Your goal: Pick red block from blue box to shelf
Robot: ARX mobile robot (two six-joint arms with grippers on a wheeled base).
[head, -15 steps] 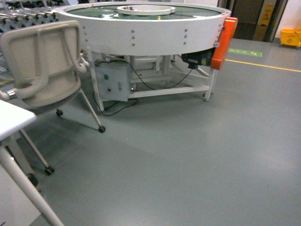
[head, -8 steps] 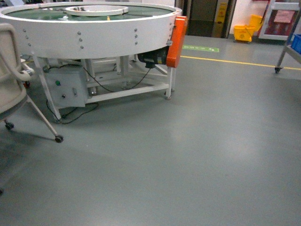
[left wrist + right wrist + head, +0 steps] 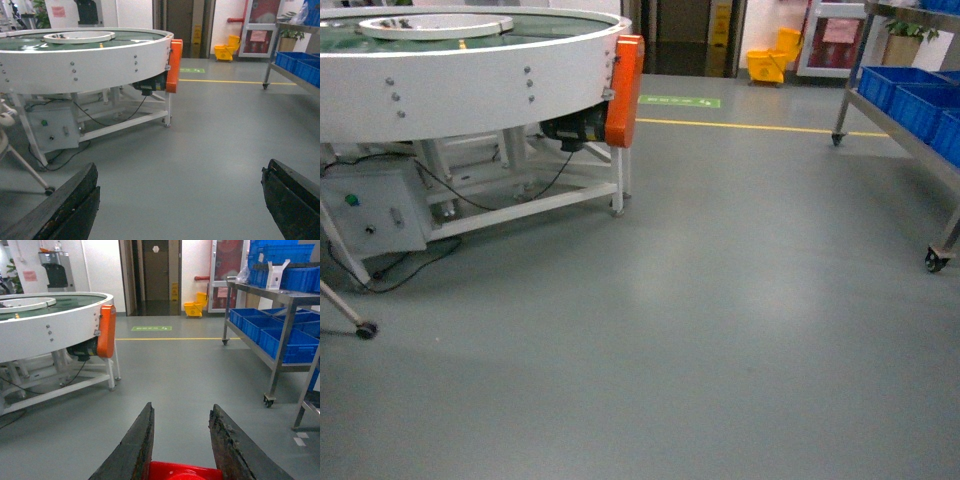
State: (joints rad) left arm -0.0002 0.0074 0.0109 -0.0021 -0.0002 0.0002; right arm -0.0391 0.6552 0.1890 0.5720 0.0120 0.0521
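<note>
Meanwhile, mid-transit across a workshop floor:

Stage: carrying leg of the job, judged from the load already in hand and no drop-off surface within reach.

Red block [image 3: 182, 471]: pinched between the two dark fingers of the right gripper [image 3: 182, 450], only its top edge showing at the bottom of the right wrist view; kept low and forward, probably to steady it while the base rolls.

Right gripper: narrowed to a slim gap and clamped on the block, fingers touching it on both sides.

Left gripper [image 3: 182, 200]: spread wide, fingers at opposite lower corners of its wrist view, nothing between them but bare grey floor [image 3: 720, 330]; likely parked idle while the other arm carries.

Shelf [image 3: 280, 330]: stainless-steel rack on castors along the right wall, loaded with deep blue crates [image 3: 285, 342], well apart from the robot; presumed destination.

Blue box: several visible on the rack.

Surroundings: large white round conveyor table [image 3: 470, 70] with an orange guard [image 3: 625, 90] on the left, yellow mop bucket [image 3: 770, 65] near the far doorway, yellow floor line [image 3: 750, 127] crossing ahead.

Neither arm visible from the head camera.

Next move: closing on the rack before any placing, with a level spot among the crates still to be found.

Risk: block slipping if the grip loosens during travel.
</note>
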